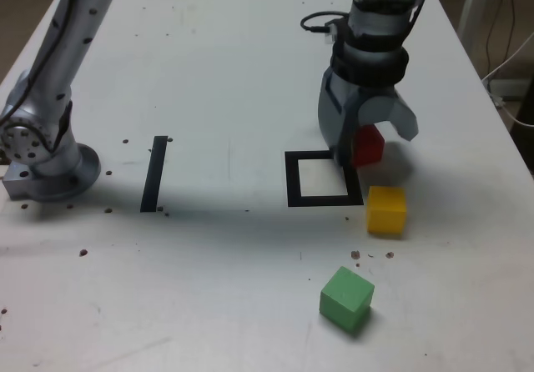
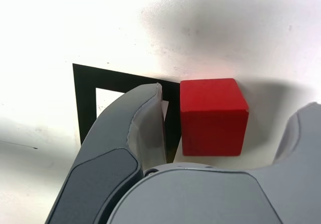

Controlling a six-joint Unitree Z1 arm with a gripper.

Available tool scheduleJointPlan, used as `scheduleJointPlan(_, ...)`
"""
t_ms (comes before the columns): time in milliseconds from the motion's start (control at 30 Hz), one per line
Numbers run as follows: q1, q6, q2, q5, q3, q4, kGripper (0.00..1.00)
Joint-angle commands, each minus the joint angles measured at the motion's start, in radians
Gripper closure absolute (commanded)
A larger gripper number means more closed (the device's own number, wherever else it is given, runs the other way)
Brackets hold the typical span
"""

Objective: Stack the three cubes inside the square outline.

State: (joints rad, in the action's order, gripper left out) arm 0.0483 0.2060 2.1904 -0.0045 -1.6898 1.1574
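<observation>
The gripper (image 1: 365, 143) stands wide open astride the red cube (image 2: 213, 116), which sits on the table (image 1: 209, 63) just outside the square outline (image 1: 292, 180) — nothing held yet. Best to centre the cube between the jaws before closing — the near finger (image 2: 145, 123) sits closer.

My jaws straddle the red cube (image 2: 213, 116) with a gap on each side — it sits just outside the square outline (image 1: 323, 179), whose white centre is bare. The yellow cube (image 1: 386, 210) crowds the outline's near corner; the green cube (image 1: 346, 298) lies well clear on the worktop (image 1: 209, 289).
</observation>
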Motion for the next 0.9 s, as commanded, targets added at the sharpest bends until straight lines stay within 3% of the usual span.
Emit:
scheduleJointPlan(0, 0.001, 0.007, 0.005, -0.001, -0.003, 0.003, 0.38)
scheduleJointPlan(467, 0.001, 0.026, 0.006, 0.028, 0.005, -0.007, 0.74)
scheduleJointPlan(867, 0.004, 0.026, -0.024, 0.017, 0.025, -0.011, 0.84)
